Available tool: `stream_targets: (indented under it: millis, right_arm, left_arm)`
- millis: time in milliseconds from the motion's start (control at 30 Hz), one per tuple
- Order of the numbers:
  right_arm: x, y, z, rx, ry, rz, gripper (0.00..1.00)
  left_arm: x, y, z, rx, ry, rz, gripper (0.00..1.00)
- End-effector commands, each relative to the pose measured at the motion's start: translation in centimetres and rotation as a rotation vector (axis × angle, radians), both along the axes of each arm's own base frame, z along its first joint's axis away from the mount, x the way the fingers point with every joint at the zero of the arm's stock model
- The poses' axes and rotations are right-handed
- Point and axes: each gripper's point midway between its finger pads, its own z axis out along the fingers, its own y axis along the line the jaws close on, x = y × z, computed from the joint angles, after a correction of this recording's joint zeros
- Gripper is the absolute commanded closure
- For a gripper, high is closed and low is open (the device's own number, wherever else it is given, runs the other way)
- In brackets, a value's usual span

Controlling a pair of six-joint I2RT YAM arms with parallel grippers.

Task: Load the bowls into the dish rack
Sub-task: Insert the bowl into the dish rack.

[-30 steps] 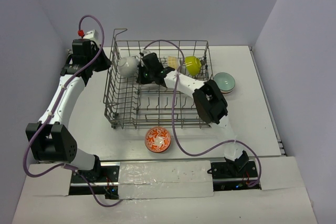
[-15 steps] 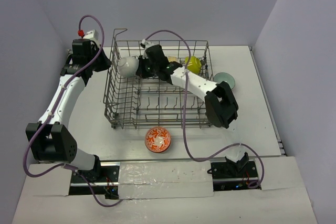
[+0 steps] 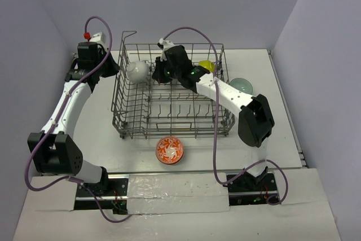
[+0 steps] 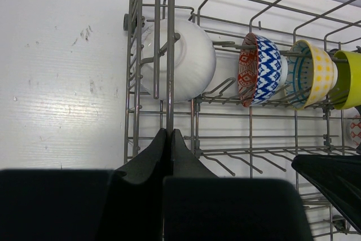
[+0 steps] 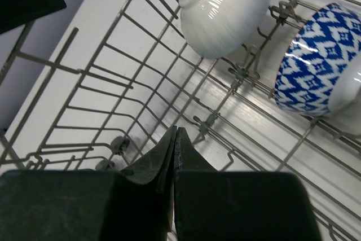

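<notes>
Two robot arms reach over a white bench (image 3: 271, 134). On the far left, the left gripper (image 4: 169, 132) hangs just outside the far left corner of the dish rack (image 3: 117, 101). Its jaws are pressed tight together with nothing between them. A thin wire of the rack stands right at the tips, and I cannot tell if it touches them.

The big grey rack sits in the middle of the bench. Four bowls stand on their sides in a row along its far end. First comes the white bowl (image 4: 180, 60), in the far left corner. Next is the blue patterned bowl (image 4: 262, 69), a little gap away. Right beside that is the pale yellow bowl (image 4: 313, 73), and then the lime bowl (image 4: 350, 77) at the right end of the row.

One red-white bowl (image 3: 170, 150) sits upright on the bench, just in front of the near side of the rack.

From the right, the other arm stretches across into the rack. The right gripper (image 5: 175, 131) hangs high over the far part, near the white bowl and the blue patterned bowl but apart from both. Its jaws are also shut tight and hold nothing.

Off to the right of the rack, a pale green bowl (image 3: 241, 85) rests on the bench, partly hidden behind the right arm.
</notes>
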Motion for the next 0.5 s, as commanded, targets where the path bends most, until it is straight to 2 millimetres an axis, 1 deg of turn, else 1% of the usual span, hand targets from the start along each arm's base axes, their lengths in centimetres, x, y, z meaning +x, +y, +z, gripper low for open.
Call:
stream_targets:
  millis: [0,33,100,133,167,200,300,333,400,433,467]
  right_arm:
    - [-0.5,-2.0,3.3,0.009,-0.069,-0.016,1.0]
    - [-0.6,-2.5,4.0,0.016,-0.079,-0.02,1.0]
    - [-0.8,-3.1,3.7,0.006,-0.074,-0.022,1.0]
    - [-1.0,-3.5,4.3,0.01,-0.086,-0.023,1.0]
    - [-1.3,-3.8,3.9,-0.001,-0.084,-0.022,1.0]
    - [-1.4,-4.1,4.0,-0.004,-0.088,-0.025,1.0]
    - [-2.1,-5.0,4.4,-0.013,-0.106,-0.028,1.0]
    - [-2.2,-5.5,4.9,-0.01,-0.115,-0.035,1.0]
    - [-2.7,-5.8,4.7,-0.017,-0.114,-0.031,1.0]
    - [-2.9,-6.1,5.1,-0.014,-0.121,-0.032,1.0]
    - [-3.0,-6.5,4.7,-0.022,-0.117,-0.035,1.0]
  left_arm:
    - [-1.3,-2.7,4.6,-0.054,-0.091,-0.096,1.0]
    - [-1.3,-2.7,4.7,-0.051,-0.093,-0.097,1.0]
    - [-1.4,-2.8,4.6,-0.041,-0.091,-0.095,1.0]
    - [-1.4,-2.9,4.7,-0.038,-0.092,-0.095,1.0]
    - [-1.5,-3.0,4.7,-0.035,-0.092,-0.099,1.0]
    - [-1.6,-3.1,4.8,-0.033,-0.094,-0.098,1.0]
    - [-1.6,-3.2,4.7,-0.029,-0.093,-0.096,1.0]
    - [-1.5,-3.1,4.7,-0.025,-0.093,-0.089,1.0]
    - [-1.5,-2.9,4.6,-0.019,-0.091,-0.082,1.0]
    - [-1.5,-2.9,4.6,-0.018,-0.09,-0.081,1.0]
    - [-1.4,-2.7,4.4,-0.012,-0.086,-0.068,1.0]
